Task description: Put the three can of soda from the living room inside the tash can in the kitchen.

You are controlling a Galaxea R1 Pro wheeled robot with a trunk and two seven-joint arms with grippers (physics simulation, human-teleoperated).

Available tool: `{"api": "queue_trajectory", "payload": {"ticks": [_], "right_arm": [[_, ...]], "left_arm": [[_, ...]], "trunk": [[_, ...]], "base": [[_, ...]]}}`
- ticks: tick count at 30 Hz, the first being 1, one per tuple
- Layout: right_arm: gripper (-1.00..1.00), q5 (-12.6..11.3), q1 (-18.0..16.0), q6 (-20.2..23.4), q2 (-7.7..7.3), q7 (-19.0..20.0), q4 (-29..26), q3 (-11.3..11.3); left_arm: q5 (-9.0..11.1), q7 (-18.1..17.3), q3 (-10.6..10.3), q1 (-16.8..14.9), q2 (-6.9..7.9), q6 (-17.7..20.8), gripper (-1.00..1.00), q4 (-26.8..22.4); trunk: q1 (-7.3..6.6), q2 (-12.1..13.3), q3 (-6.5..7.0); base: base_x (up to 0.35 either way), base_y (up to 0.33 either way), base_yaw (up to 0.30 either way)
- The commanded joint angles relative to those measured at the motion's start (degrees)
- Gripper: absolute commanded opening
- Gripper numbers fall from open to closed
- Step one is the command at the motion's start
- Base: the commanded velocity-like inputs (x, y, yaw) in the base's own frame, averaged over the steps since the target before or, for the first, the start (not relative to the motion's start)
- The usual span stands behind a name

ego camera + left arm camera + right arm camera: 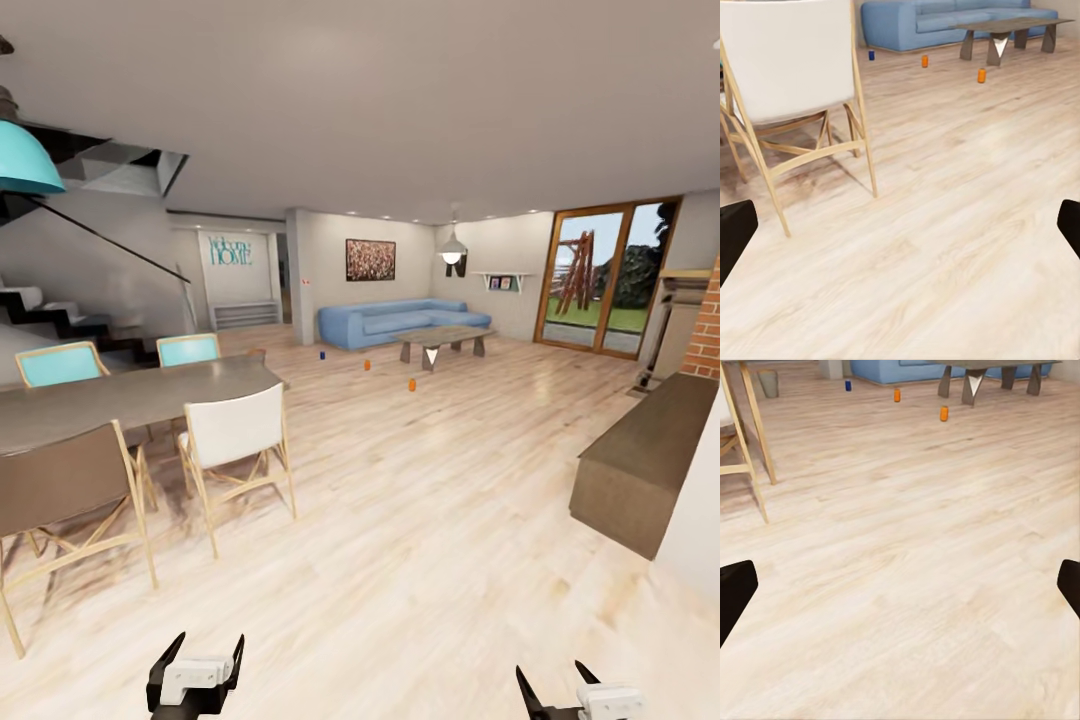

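Living room (420,300) ahead, across a wide stretch of light wood floor (420,520). Blue sofa (400,320) against far wall, low coffee table (440,343) just in front of it. Two orange soda cans upright on the floor, on the near side of the coffee table: nearer can (411,384) and farther can (367,365), apart from each other, neither touching the table. Small dark blue can (322,354) further left, near the sofa end; colour differs from the other two. Third orange can not made out. Same cans in left wrist view: orange (981,75), orange (924,61), blue (871,55). In right wrist view: orange (943,413), orange (897,394), blue (847,385), plus a small grey bucket-shaped item (769,382) far off by a chair leg, too small to identify.

Left of head view: dining surface (130,395) with white chair (235,430), brown chair (65,480), two turquoise chairs behind. Staircase (60,315) at far left, turquoise lamp shade (25,160) overhead. Brick fireplace (705,330) and low dark bench (645,460) at right; glass doors (600,280) to garden beyond.

Left end effector (196,655) low in head view, fingers spread, nothing between them. Right end effector (558,690) likewise spread and empty. Both well short of the cans.
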Motion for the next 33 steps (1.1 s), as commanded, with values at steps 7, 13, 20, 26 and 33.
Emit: {"api": "queue_trajectory", "payload": {"ticks": [7,13,20,26,33], "right_arm": [[1.00,0.06,0.00,-0.03,0.00,0.00,0.00,-0.02],[1.00,0.07,0.00,-0.06,0.00,0.00,0.00,-0.07],[1.00,0.08,0.00,-0.06,0.00,0.04,0.00,-0.05],[1.00,0.08,0.00,-0.03,0.00,-0.01,0.00,-0.01],[1.00,0.09,0.00,0.01,0.00,-0.08,0.00,0.00]], "left_arm": [[-0.02,0.04,0.00,0.00,0.00,0.09,1.00,-0.03],[-0.02,0.04,0.00,0.00,0.00,0.10,1.00,-0.04],[-0.01,0.05,0.00,0.00,0.00,0.06,1.00,-0.08],[-0.01,0.06,0.00,0.00,0.00,0.05,1.00,-0.08],[-0.03,0.06,0.00,0.00,0.00,0.05,1.00,-0.04]], "trunk": [[0.00,0.00,-0.59],[0.00,0.00,-0.71],[0.00,0.00,-0.74],[0.00,0.00,-0.96],[0.00,0.00,-1.52]], "base": [[0.294,-0.131,0.000],[0.298,-0.166,0.000],[0.299,-0.170,0.000],[0.299,-0.171,0.000],[0.299,-0.173,0.000]]}}
